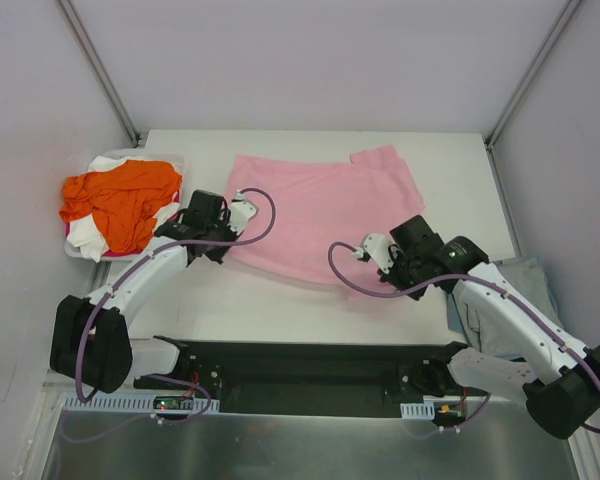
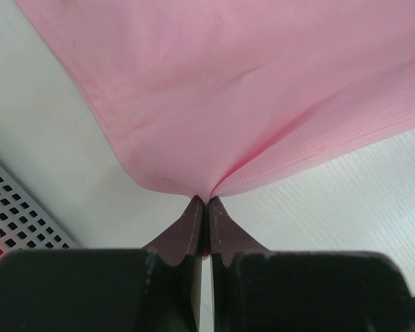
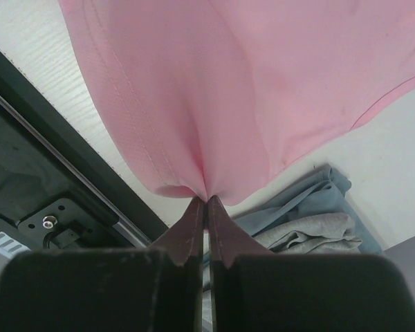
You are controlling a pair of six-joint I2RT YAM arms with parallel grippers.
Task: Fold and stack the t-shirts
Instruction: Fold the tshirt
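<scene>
Top external hides the fingertips; wrist views show left tool (image 2: 206, 203) and right tool (image 3: 207, 201) each clamped on the pink t-shirt (image 1: 315, 215). The right arm partly hides the grey-blue t-shirt (image 3: 311, 225) beyond the right tool.

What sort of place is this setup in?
Most likely a lab robot cell, not a home: plain white panels on metal posts enclose a white table, and the left claw and right claw each pinch a pink t-shirt.
</scene>
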